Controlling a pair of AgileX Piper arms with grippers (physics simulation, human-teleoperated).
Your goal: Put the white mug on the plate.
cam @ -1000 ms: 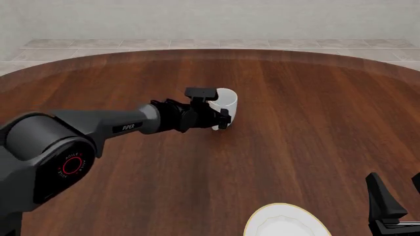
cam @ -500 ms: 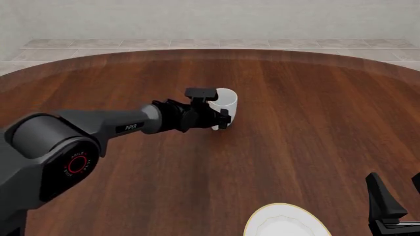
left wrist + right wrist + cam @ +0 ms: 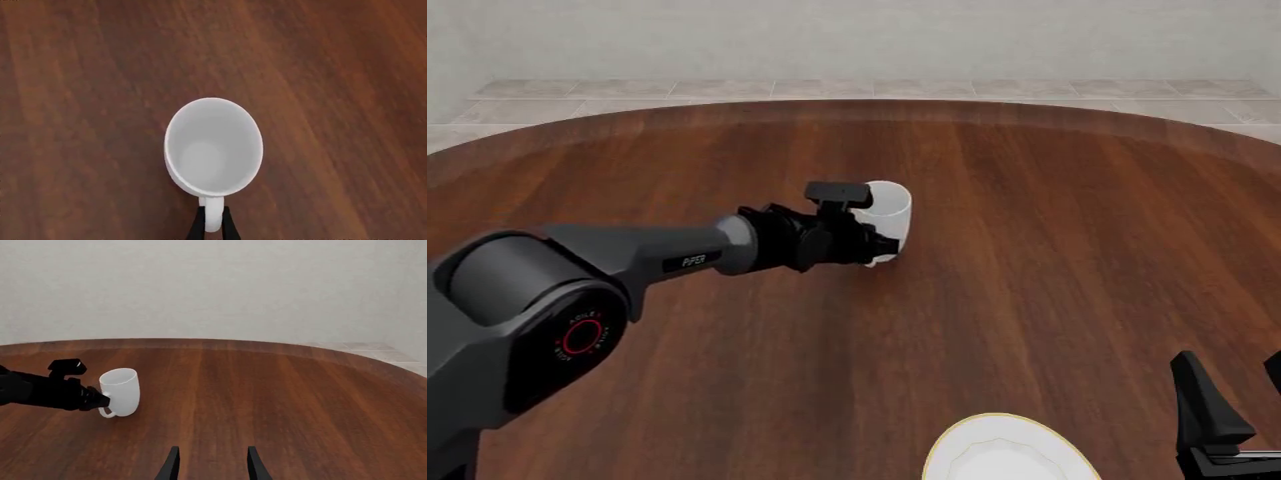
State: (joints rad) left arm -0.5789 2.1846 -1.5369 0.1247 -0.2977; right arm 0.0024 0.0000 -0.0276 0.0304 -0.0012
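My left gripper is closed on the loop handle of the white mug; in the left wrist view the two dark fingertips pinch the handle from either side. The mug stands out past mid-table, at about eleven o'clock from the plate, well apart from it; the plate sits at the near edge, only partly in the front view. My right gripper hangs idle with its fingers spread, holding nothing, just beside the plate at its three o'clock. I judge the mug rigid, glossy and slippery, and breakable. Held by its thin handle alone, it may swing or twist, so I would carry it slowly and keep it level.
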